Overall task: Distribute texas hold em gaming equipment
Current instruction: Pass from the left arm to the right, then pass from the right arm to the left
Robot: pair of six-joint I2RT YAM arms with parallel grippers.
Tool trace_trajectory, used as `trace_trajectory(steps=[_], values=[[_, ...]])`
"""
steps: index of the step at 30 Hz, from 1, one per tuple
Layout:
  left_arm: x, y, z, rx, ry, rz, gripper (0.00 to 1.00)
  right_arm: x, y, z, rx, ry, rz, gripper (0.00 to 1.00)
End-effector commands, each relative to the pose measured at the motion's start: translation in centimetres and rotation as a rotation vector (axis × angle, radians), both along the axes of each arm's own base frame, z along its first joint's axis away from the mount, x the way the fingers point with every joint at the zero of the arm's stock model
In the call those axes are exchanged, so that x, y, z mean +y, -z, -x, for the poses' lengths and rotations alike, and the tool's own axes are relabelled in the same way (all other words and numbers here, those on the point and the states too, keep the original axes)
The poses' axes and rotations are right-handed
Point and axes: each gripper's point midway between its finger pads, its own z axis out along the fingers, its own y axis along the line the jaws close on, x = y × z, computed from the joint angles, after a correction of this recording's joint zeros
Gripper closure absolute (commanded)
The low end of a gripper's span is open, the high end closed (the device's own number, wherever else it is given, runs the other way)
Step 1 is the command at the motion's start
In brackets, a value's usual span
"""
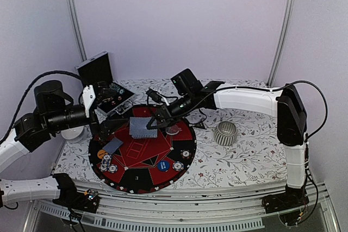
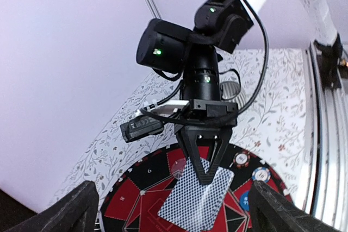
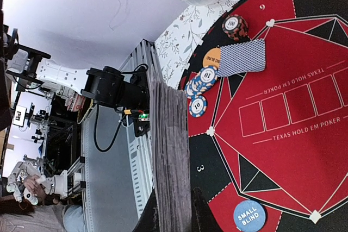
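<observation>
My right gripper (image 1: 154,121) is shut on a deck of grey-blue-backed cards (image 1: 142,127) and holds it above the round red and black poker mat (image 1: 142,176). The right wrist view shows the deck edge-on (image 3: 169,145). One card (image 1: 113,145) lies face down on the mat's left side, by an orange disc (image 1: 101,154) and striped chips (image 1: 107,162). A blue disc (image 1: 162,165) and two chips (image 1: 178,164) lie at the front right. A clear disc (image 1: 173,130) lies under the right gripper. My left gripper (image 1: 100,123) is open and empty at the mat's left rim, facing the deck (image 2: 201,199).
A ribbed silver cup (image 1: 225,133) stands right of the mat. An open black case (image 1: 103,82) sits at the back left. A white bowl (image 1: 72,132) is under my left arm. The floral cloth (image 1: 244,156) covers the table.
</observation>
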Motion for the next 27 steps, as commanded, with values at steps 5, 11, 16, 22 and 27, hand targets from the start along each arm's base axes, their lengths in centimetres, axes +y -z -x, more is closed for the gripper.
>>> trace_trajectory(steps=[5, 11, 16, 22, 27], values=[[-2.1, 6.7, -0.4, -0.142, 0.085, -0.493, 0.02, -0.4, -4.3, 0.1, -0.049, 0.016, -0.032, 0.99], [-2.7, 8.4, -1.1, -0.204, 0.082, -0.562, 0.02, -0.2, -4.5, 0.4, -0.048, 0.004, -0.039, 0.99], [-2.6, 10.3, -2.7, -0.171, 0.02, -0.613, 0.02, 0.4, -4.8, 1.1, -0.061, -0.029, -0.053, 0.99], [-3.0, 11.7, -2.5, -0.141, 0.04, -0.619, 0.02, 0.9, -5.8, 1.9, -0.074, -0.062, -0.083, 0.98], [-2.9, 11.6, -3.5, -0.146, -0.007, -0.634, 0.02, 1.3, -6.0, 2.9, -0.072, -0.101, -0.099, 0.99]])
